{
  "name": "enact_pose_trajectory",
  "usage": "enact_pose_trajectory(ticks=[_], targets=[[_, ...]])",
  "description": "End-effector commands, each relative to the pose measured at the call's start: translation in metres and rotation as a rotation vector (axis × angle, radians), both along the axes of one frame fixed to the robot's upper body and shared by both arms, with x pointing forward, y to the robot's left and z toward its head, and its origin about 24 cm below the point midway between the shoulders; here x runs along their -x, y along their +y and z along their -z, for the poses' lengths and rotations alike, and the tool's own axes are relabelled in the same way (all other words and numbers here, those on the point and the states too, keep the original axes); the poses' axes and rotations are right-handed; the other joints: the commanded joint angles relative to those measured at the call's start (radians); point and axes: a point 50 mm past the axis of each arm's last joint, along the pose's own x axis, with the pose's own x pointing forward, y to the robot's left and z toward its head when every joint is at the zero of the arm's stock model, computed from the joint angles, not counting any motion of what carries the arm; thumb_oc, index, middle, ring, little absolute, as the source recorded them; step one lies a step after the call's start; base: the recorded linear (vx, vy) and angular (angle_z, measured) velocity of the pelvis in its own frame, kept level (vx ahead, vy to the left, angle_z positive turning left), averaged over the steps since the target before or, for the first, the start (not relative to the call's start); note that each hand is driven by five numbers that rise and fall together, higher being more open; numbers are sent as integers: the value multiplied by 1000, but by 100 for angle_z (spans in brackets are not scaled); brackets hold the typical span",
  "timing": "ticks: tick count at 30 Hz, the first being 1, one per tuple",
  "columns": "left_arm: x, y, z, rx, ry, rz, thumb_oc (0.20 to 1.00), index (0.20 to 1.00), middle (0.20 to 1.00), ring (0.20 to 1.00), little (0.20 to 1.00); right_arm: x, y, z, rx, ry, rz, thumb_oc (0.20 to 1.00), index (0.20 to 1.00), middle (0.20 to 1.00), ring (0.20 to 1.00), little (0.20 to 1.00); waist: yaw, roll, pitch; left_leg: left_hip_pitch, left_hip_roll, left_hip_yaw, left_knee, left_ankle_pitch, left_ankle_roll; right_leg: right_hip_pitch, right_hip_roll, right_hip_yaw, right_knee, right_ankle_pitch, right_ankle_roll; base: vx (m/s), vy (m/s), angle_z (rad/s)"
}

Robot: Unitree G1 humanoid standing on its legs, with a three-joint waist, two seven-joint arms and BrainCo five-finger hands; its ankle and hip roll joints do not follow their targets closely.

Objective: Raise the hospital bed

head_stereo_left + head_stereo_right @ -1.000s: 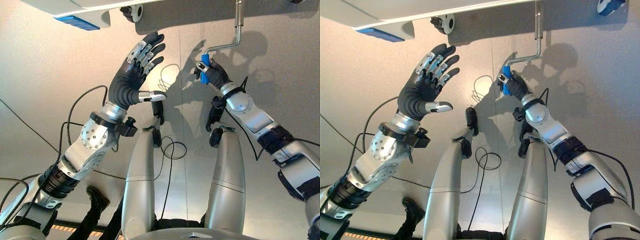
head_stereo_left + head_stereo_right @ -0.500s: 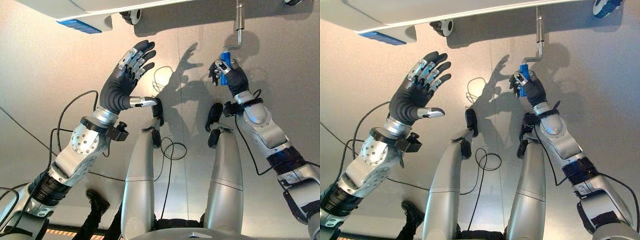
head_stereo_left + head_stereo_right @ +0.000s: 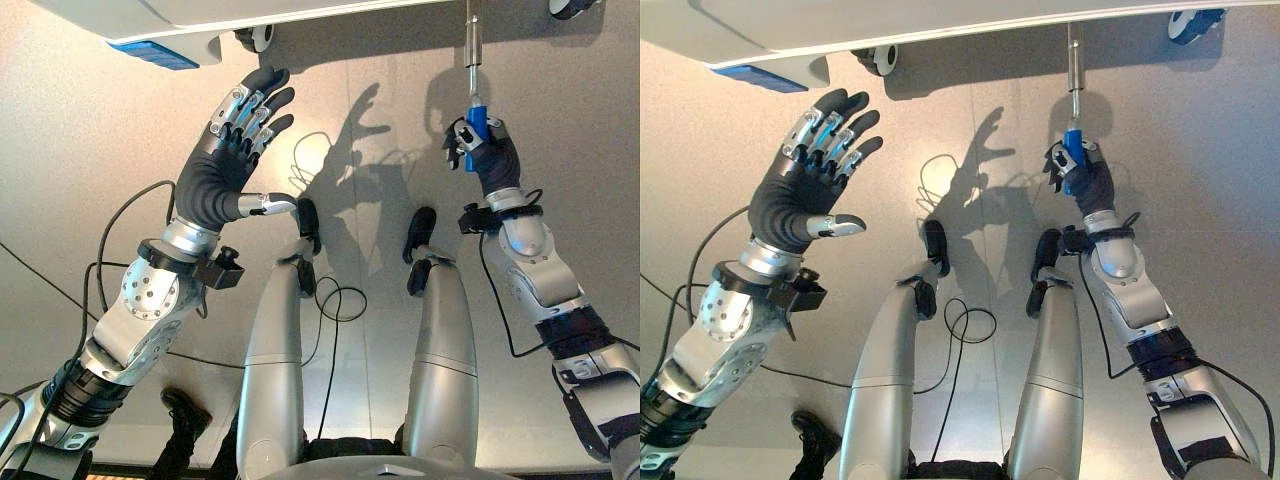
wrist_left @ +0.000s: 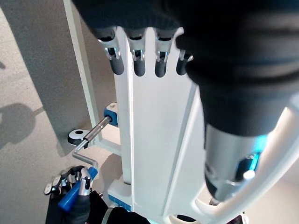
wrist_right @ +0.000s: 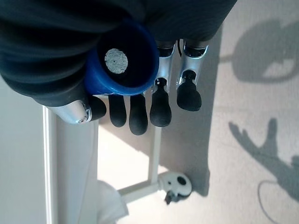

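The white hospital bed runs along the far side of the floor. A metal crank rod sticks out from under it and ends in a blue handle. My right hand is shut on that handle, which now lies in line with the rod. The right wrist view looks onto the handle's blue end with the fingers curled round it. My left hand is raised in front of the bed with fingers spread, open and touching nothing. From the left wrist, the crank and handle appear beside the bed's white end panel.
Bed casters stand on the grey floor under the frame. A blue pad marks the bed's near corner on the left. A person's black shoe is on the floor behind me, low on the left.
My right hand has swung the blue handle round to the right, from left of the rod to in line with it. The left hand has drifted a little left and up, still open.
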Motion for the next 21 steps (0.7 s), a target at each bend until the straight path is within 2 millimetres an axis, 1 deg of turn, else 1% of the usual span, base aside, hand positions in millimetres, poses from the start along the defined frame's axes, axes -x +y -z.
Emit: enact_pose_trajectory(ticks=[1,2,3,4,5,6,7,8,9,10,11,12,13,14,15,16,17,18,19,20,21], targets=[[22,-4,-17,84,-116,75,1000,1000,1000,1000,1000,37,-39,-83,-115,-495,152,200,200,200,200,200,-36,6,-26,46,8,-72,-92,32,-56,3,22,23,-43,75,24,-33,-3,-1],[23,-4,-21,87,-137,76,1000,1000,1000,1000,1000,36,-43,-90,-106,-517,195,200,200,200,200,200,-35,5,-26,22,10,-64,-103,61,-49,-20,21,17,-56,103,16,0,0,0],[23,-4,-19,88,-126,76,1000,1000,1000,1000,1000,35,-43,-87,-104,-506,196,200,200,200,200,200,-35,4,-26,43,8,-71,-94,34,-55,0,23,23,-44,78,24,0,0,0],[23,-4,-19,88,-126,75,1000,1000,1000,1000,1000,35,-43,-87,-104,-506,196,200,200,200,200,200,-35,4,-26,43,8,-71,-94,35,-55,0,23,23,-44,78,24,0,0,0],[24,-3,-22,95,-141,71,1000,1000,1000,1000,1000,35,-50,-93,-72,-523,260,200,200,200,200,200,-34,2,-26,21,10,-63,-103,59,-48,-21,21,17,-57,104,16,8,-6,-4],[23,-3,-20,94,-133,64,1000,1000,1000,1000,1000,34,-54,-92,-18,-509,309,200,200,200,200,200,-34,0,-26,43,8,-72,-93,33,-55,-1,22,24,-44,79,24,0,0,0],[24,-2,-21,95,-136,64,1000,1000,1000,1000,1000,33,-55,-95,-1,-518,333,200,200,200,200,200,-34,1,-26,36,8,-70,-95,39,-53,-7,22,23,-48,85,22,7,0,-4],[24,-2,-22,94,-145,62,1000,1000,1000,1000,1000,32,-60,-97,24,-512,368,200,200,200,200,200,-32,1,-26,19,10,-63,-101,58,-48,-23,21,19,-58,105,16,-44,5,-3],[24,-2,-23,93,-151,61,1000,1000,1000,1000,1000,31,-61,-98,62,-509,390,200,200,200,200,200,-32,1,-26,19,11,-63,-101,58,-48,-23,21,19,-59,105,16,17,0,-5],[24,-2,-21,93,-141,61,1000,1000,1000,1000,1000,30,-64,-97,90,-494,407,200,200,200,200,200,-33,-2,-26,41,9,-70,-92,31,-54,-3,23,25,-46,80,23,9,-3,-4],[25,-2,-24,92,-154,65,1000,1000,1000,1000,1000,27,-73,-101,126,-479,465,200,200,200,200,200,-30,-2,-26,20,10,-64,-100,55,-47,-24,22,19,-57,104,15,58,-8,-5],[25,-2,-22,94,-143,65,1000,1000,1000,1000,1000,26,-72,-98,130,-468,465,200,200,200,200,200,-31,-2,-26,41,9,-72,-91,29,-54,-4,24,26,-45,80,22,-6,-2,-5],[25,-2,-22,94,-147,65,1000,1000,1000,1000,1000,26,-72,-99,129,-472,465,200,200,200,200,200,-31,-2,-26,36,9,-71,-94,36,-53,-9,24,25,-49,86,21,7,0,-5],[26,-1,-24,85,-155,60,1000,1000,1000,1000,1000,26,-78,-104,223,-471,534,200,200,200,200,200,-30,-3,-26,19,11,-65,-101,54,-48,-24,23,21,-58,104,15,-2,-2,-4],[26,0,-22,83,-148,59,1000,1000,1000,1000,1000,25,-81,-102,257,-455,559,200,200,200,200,200,-30,-4,-26,34,10,-71,-94,35,-52,-11,26,27,-48,86,20,-27,1,-3],[27,-1,-24,81,-157,60,1000,1000,1000,1000,1000,25,-86,-104,291,-454,599,200,200,200,200,200,-30,-3,-26,17,11,-64,-100,54,-47,-27,24,22,-55,105,14,59,-8,-3],[26,-1,-21,80,-143,60,1000,1000,1000,1000,1000,22,-91,-101,326,-427,638,200,200,200,200,200,-28,-3,-26,40,9,-72,-90,27,-54,-6,26,28,-42,80,22,0,0,0],[27,-1,-21,77,-145,61,1000,1000,1000,1000,1000,21,-92,-100,374,-410,662,200,200,200,200,200,-28,-2,-26,40,9,-72,-90,26,-54,-8,26,28,-40,80,21,0,0,0],[28,-1,-24,69,-162,63,1000,1000,1000,1000,1000,20,-94,-102,458,-402,700,200,200,200,200,200,-28,-3,-26,16,10,-64,-99,53,-48,-31,24,21,-51,104,14,0,0,0],[27,-2,-23,67,-153,63,1000,1000,1000,1000,1000,19,-94,-102,480,-392,706,200,200,200,200,200,-29,-3,-26,33,9,-71,-93,33,-53,-16,27,28,-41,84,20,0,0,0],[27,-3,-22,66,-147,70,1000,1000,1000,1000,1000,18,-97,-100,482,-371,712,200,200,200,200,200,-30,-2,-26,38,8,-73,-91,27,-54,-13,27,30,-35,76,21,60,-4,-1]])
